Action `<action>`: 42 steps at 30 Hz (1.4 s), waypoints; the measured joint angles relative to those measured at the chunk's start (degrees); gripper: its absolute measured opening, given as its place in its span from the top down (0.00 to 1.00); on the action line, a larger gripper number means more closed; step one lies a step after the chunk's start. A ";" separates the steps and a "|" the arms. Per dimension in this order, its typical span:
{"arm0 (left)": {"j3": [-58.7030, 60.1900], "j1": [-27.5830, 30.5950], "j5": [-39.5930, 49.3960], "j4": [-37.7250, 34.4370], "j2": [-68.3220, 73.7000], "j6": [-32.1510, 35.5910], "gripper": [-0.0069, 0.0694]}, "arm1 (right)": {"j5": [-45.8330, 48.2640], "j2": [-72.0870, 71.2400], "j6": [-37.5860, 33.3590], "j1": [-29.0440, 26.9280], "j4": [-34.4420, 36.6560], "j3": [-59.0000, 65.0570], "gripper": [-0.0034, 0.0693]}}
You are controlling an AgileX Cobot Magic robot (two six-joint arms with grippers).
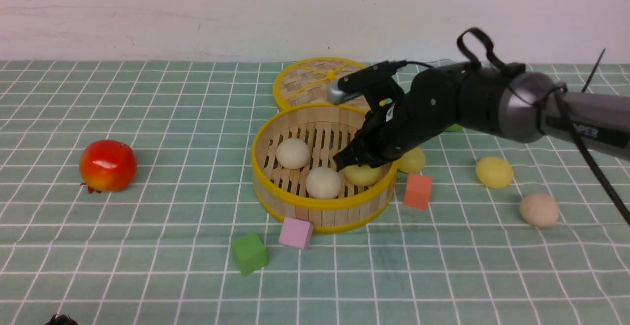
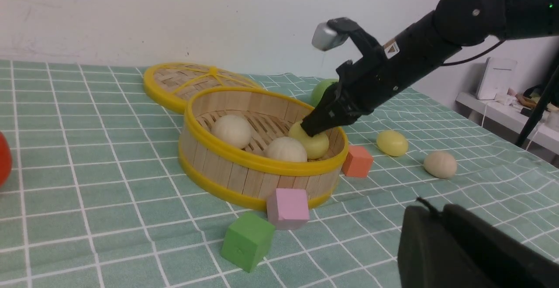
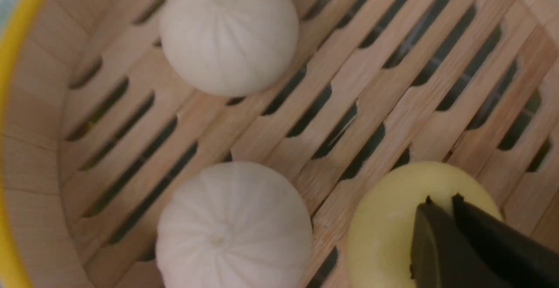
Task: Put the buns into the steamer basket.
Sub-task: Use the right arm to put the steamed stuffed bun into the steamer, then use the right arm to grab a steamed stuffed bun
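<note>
Right gripper (image 1: 340, 160) has its fingers nearly together, tips touching the top of the pale yellow bun (image 1: 363, 175) at the right side inside the steamer basket (image 1: 315, 205). Two off-white buns (image 1: 293, 153) lie left of it. Left gripper (image 2: 436, 231): grip unclear.

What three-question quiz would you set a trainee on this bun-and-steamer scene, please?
1. How many buns lie inside the steamer basket?
2. True or false: the pink cube sits outside the basket, by its near wall.
3. Which bun is at the tips of the right gripper?
A) an off-white one in the basket
B) the yellow bun in the basket
C) the beige one out on the cloth

Key: 1. three; 2. true; 3. B.
</note>
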 joint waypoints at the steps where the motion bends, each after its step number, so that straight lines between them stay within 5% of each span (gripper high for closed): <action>1: 0.00 0.00 0.00 0.00 0.00 0.00 0.86 | -0.02 0.07 0.00 0.00 0.00 0.00 0.92; 5: 0.00 0.00 0.00 0.00 0.00 0.00 0.86 | -0.10 0.18 0.00 0.00 -0.17 -0.14 0.81; 13: 0.00 0.00 0.00 0.00 0.00 0.00 0.85 | 3.85 -3.99 0.22 0.00 0.00 -0.07 0.32; 17: 0.00 0.00 0.00 0.00 0.00 0.00 0.84 | 8.64 -11.33 -0.67 0.00 -2.63 -0.07 0.21; 21: 0.00 0.00 0.00 0.00 0.00 0.00 0.84 | 13.71 -18.13 0.02 -1.42 -9.37 1.85 0.23; 30: 0.00 0.00 0.00 0.00 0.00 0.00 0.83 | 14.29 -18.61 18.96 -18.40 -13.97 19.26 0.52; 42: 0.00 0.00 0.00 0.00 0.00 0.00 0.81 | 9.04 -15.28 16.62 -25.62 -8.05 19.70 0.57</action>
